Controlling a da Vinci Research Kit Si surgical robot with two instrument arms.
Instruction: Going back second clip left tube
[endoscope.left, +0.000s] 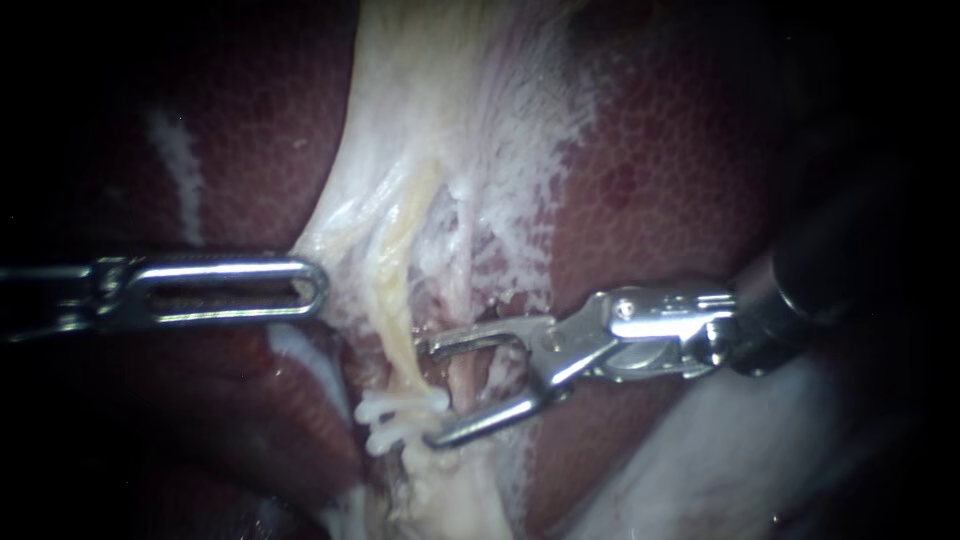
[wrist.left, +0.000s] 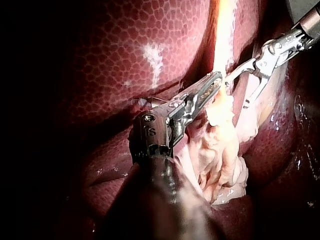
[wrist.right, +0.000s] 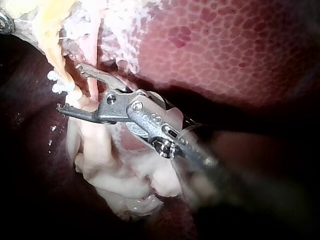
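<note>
Endoscope, left instrument (endoscope.left: 305, 288): jaws clamped on pale tissue (endoscope.left: 350, 215); we judge this keeps the left tube (endoscope.left: 392, 300) stretched.
Endoscope, right instrument (endoscope.left: 437, 395): jaws apart and empty, just beside the white clips (endoscope.left: 395, 418) seated on that tube.
Left wrist: pale tissue held against the liver (wrist.left: 150, 50).
Right wrist: parted jaws straddle a pink tube (wrist.right: 92, 92) without gripping it; we judge withdrawal is in hand.

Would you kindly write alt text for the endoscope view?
The right instrument, open, sits next to white clips on a yellowish tube. The left instrument meets pale tissue beside it; dark red liver surrounds both.
</note>
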